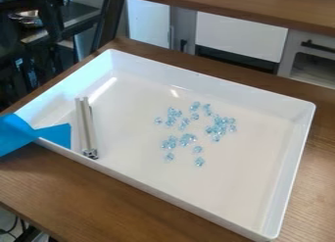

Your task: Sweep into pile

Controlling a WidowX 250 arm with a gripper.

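We see pale-blue bits (188, 139) scattered mid-tray, pointing every which way. The blue piece (56, 134) runs left-right over the tray's left side. The metal bar (86, 126) lies inside at left, long axis up-down in view, end face toward us. White tray (150, 184) sits on wood table (65, 187); pale cabinets (239, 35) behind. We can't tell the gripper's state.

Tray (229, 184) set on table (98, 197). Beads (219, 130) scattered in it, mid-tray and rightward; bar (83, 128) laid to their left. Sheet (18, 137) draped over left corner. Cabinets (239, 36) located behind.
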